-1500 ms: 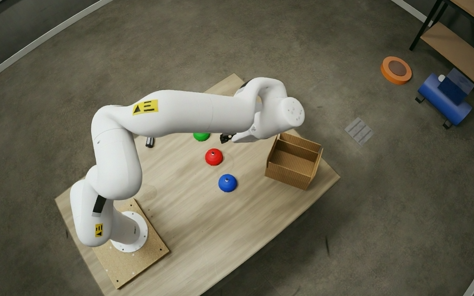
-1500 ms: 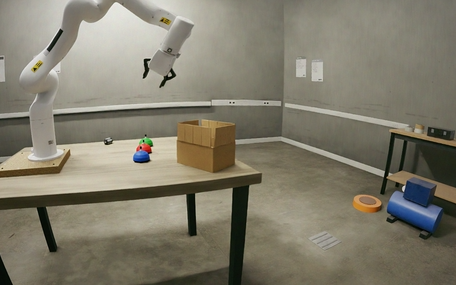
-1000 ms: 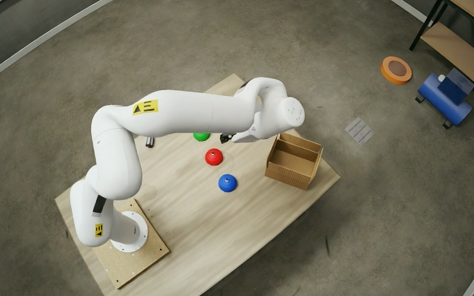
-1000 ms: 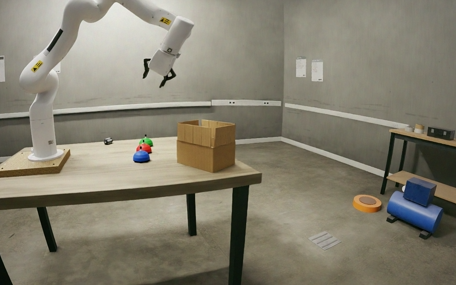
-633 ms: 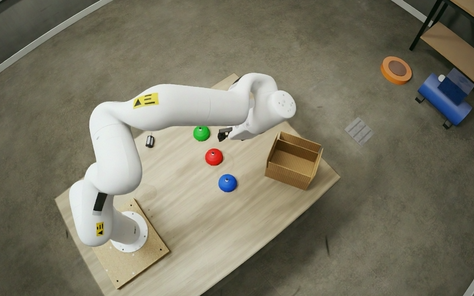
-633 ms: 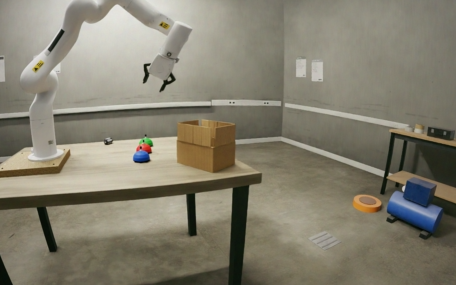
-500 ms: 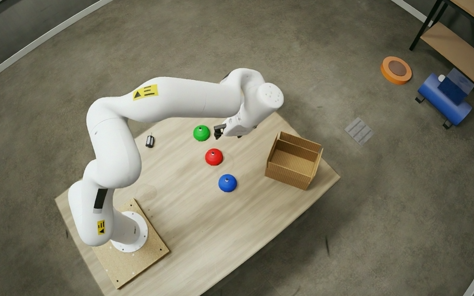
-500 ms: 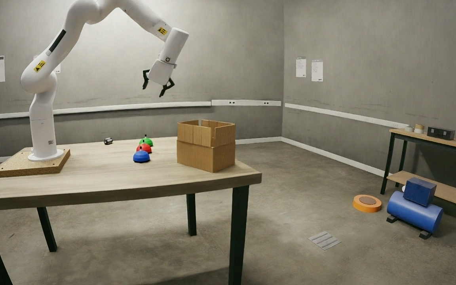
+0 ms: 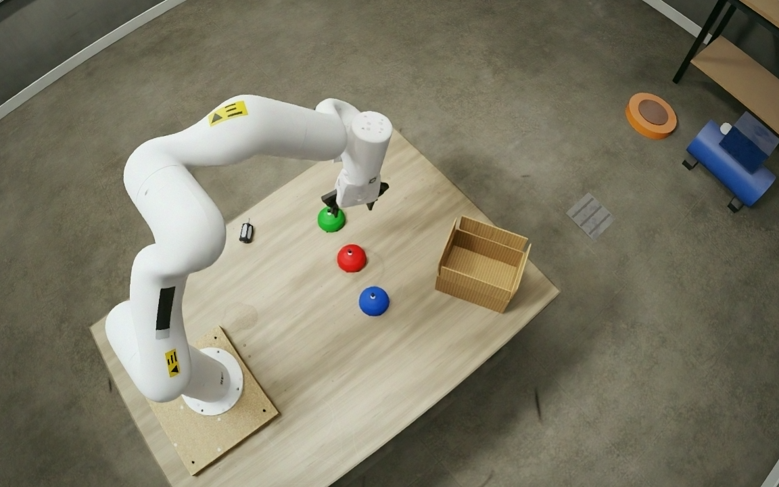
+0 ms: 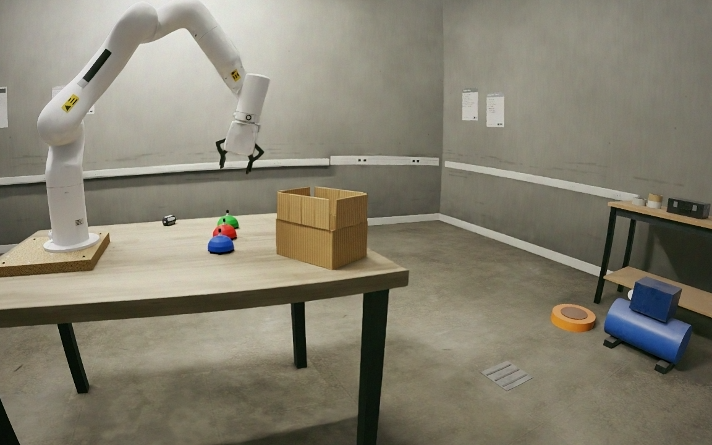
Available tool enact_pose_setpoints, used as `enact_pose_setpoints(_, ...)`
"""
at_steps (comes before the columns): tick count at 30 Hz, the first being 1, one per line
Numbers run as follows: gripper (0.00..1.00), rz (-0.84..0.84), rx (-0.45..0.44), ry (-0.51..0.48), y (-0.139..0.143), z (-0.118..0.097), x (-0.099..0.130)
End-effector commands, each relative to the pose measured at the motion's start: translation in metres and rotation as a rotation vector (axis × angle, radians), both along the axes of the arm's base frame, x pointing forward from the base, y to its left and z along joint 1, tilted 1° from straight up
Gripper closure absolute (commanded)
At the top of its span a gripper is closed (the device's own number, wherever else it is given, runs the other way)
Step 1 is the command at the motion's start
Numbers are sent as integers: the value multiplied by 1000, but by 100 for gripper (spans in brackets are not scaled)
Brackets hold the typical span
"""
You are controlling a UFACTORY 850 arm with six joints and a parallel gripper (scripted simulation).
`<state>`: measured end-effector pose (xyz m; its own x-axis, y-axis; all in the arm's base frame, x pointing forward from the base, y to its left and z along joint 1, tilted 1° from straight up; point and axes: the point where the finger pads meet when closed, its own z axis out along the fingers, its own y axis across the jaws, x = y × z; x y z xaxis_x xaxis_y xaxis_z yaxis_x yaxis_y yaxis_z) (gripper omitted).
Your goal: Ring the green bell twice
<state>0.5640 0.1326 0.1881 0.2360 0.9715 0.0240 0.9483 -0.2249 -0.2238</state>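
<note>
The green bell [image 9: 331, 220] sits on the desk [image 9: 331, 387] at twelve o'clock of the red bell [image 9: 351, 258]. The claw [image 10: 235, 161] hangs well above it, spread and empty. It looks stiff and light; I'd press its top button, not grip it.

A bare lab or workshop: grey concrete floor [image 10: 458, 309] and grey walls with a white rail [image 10: 535, 178] and pinned notices [image 10: 494, 109]. A white arm [image 10: 65, 182] is bolted to a chipboard plate [image 10: 10, 265] on a wooden counter [image 10: 182, 287]. A side bench [image 10: 679, 218] carries what look like instrument boxes, small in view, with a blue tank [image 10: 646, 332] on the floor.
</note>
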Motion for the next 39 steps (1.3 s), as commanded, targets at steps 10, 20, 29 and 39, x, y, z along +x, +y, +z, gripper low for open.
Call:
enact_pose_setpoints(10,0,121,-78,-213,119,-74,-25)
enact_pose_setpoints(20,0,122,-78,-214,119,-74,-25)
enact_pose_setpoints(29,100,122,-78,-214,119,-74,-25)
enact_pose_setpoints(39,100,122,-78,-214,119,-74,-25)
